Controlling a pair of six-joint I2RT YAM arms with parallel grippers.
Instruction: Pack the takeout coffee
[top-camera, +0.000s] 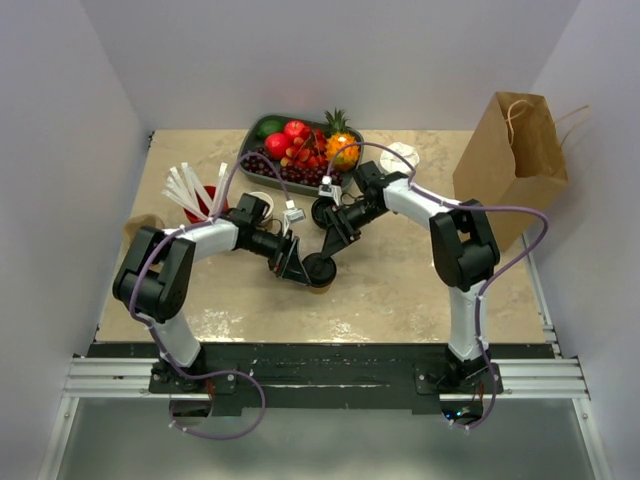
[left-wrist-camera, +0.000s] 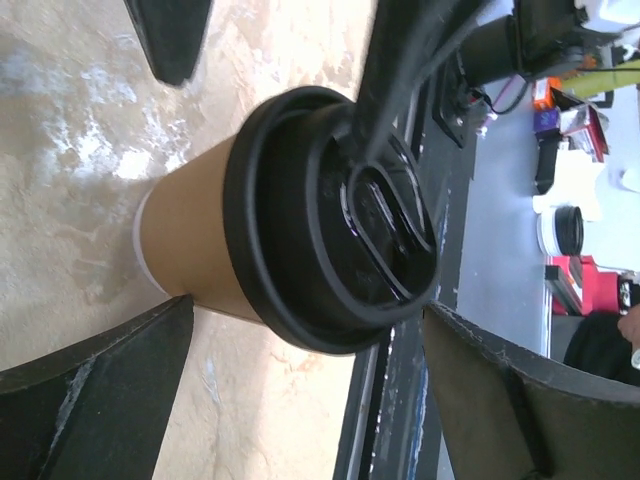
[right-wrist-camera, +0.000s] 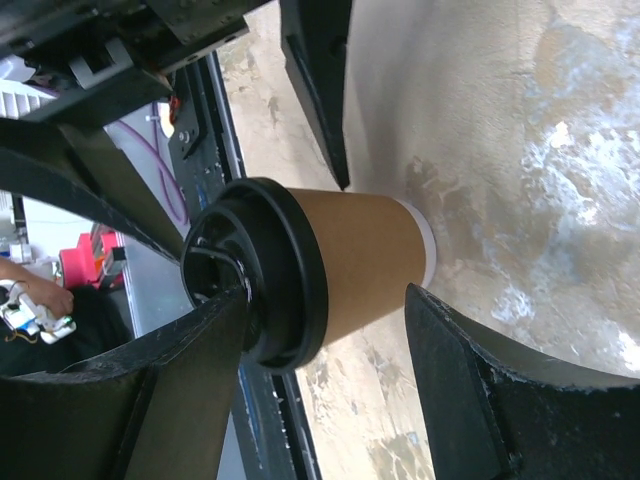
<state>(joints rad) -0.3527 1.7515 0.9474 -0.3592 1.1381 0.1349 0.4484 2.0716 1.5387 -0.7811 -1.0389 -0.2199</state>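
1. Takeout coffee (top-camera: 320, 270) is standing upright on the table (top-camera: 420, 300), long axis vertical, just toward 6 o'clock of its middle.
2. Left gripper (left-wrist-camera: 308, 330) is gaping released, fingers clear of the cup, which is sitting at its 3 o'clock.
3. Right gripper (right-wrist-camera: 325, 295) is straddling the cup, 1 finger touching the black lid (left-wrist-camera: 330, 220); whether it is grasping cannot be told.
4. Paper bag (top-camera: 510, 160) is waiting at the cup's 2 o'clock, nearer the right arm.
5. Bag's opening and the right fingers' contact points are staying hidden.

The takeout coffee (left-wrist-camera: 195, 235) stands upright on the table (left-wrist-camera: 70, 130), the left pincer (left-wrist-camera: 310, 305) spread wide around it.
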